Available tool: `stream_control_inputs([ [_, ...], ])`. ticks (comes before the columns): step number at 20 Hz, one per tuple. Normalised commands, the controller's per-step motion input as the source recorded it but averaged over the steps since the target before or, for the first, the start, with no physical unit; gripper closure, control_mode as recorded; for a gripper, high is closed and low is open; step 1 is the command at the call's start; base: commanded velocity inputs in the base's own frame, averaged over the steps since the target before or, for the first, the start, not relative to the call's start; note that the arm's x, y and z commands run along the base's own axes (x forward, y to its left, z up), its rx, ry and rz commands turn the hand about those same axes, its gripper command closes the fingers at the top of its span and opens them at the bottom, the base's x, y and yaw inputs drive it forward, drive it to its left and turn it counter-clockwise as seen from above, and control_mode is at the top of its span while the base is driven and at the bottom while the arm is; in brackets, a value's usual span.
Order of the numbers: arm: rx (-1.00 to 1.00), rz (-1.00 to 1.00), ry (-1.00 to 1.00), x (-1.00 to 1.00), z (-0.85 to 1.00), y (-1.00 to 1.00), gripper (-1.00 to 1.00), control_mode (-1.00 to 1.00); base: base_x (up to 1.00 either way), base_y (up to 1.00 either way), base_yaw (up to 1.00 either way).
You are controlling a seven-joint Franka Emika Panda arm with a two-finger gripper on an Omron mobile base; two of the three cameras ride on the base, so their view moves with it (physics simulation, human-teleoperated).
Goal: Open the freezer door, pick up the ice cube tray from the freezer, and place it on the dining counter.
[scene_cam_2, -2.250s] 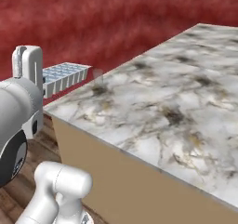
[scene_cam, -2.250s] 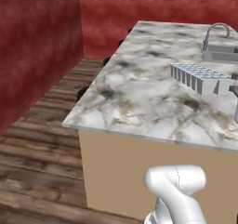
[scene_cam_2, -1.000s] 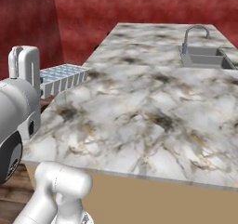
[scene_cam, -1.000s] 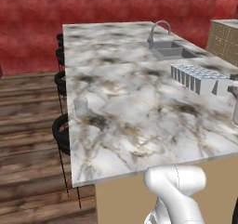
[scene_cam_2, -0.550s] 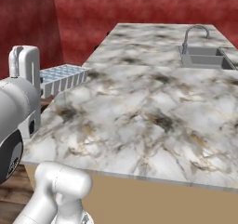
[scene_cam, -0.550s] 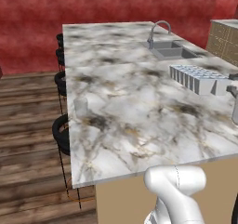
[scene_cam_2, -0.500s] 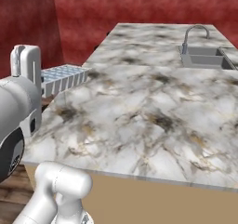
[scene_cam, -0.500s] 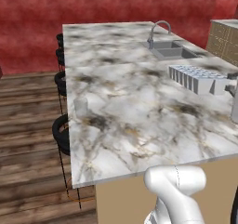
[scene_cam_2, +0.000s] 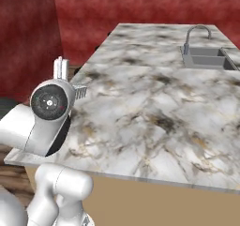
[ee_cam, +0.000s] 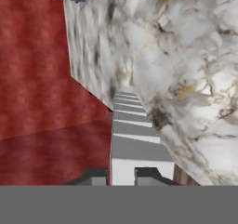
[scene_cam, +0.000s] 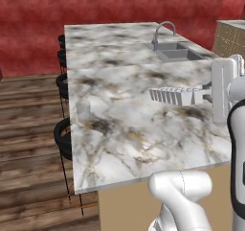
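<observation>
The pale ice cube tray (scene_cam: 173, 95) hangs level a little above the marble dining counter (scene_cam: 119, 129), near its right front part. My gripper (scene_cam: 205, 95) is shut on the tray's near end. In the hand view the tray (ee_cam: 132, 135) runs away from my gripper (ee_cam: 122, 175), whose fingertips (ee_cam: 149, 174) clamp its end, with the counter (ee_cam: 186, 56) beside it. In the right base view my arm's round joint hides most of the tray (scene_cam_2: 80, 93). The freezer and its door are out of view.
A small translucent cup (scene_cam: 83, 109) stands near the counter's left edge. The steel sink (scene_cam: 177, 52) and its curved faucet (scene_cam: 162, 29) sit at the far right. Black stools (scene_cam: 62, 132) line the left side over a wood floor. A red wall stands behind.
The base drove round to face the counter, then stopped. In the last half second my arm has carried the tray leftward and lower over the counter; my gripper stays shut on it.
</observation>
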Motion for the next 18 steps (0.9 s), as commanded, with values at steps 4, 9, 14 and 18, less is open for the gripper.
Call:
stream_control_inputs([
  [4, 0.00, 0.37, 0.00, 0.70, -0.60, 0.00, 1.00, -1.00, 0.00, 0.00, 0.00],
  [9, 0.00, 0.21, -0.01, 0.49, -0.26, 0.00, 1.00, -1.00, 0.00, 0.00, 0.00],
  [14, -0.02, 0.00, 0.01, 0.59, -0.07, 0.00, 1.00, -1.00, 0.00, 0.00, 0.00],
  [18, 0.00, 0.01, 0.11, 0.60, -0.22, 0.00, 1.00, -1.00, 0.00, 0.00, 0.00],
])
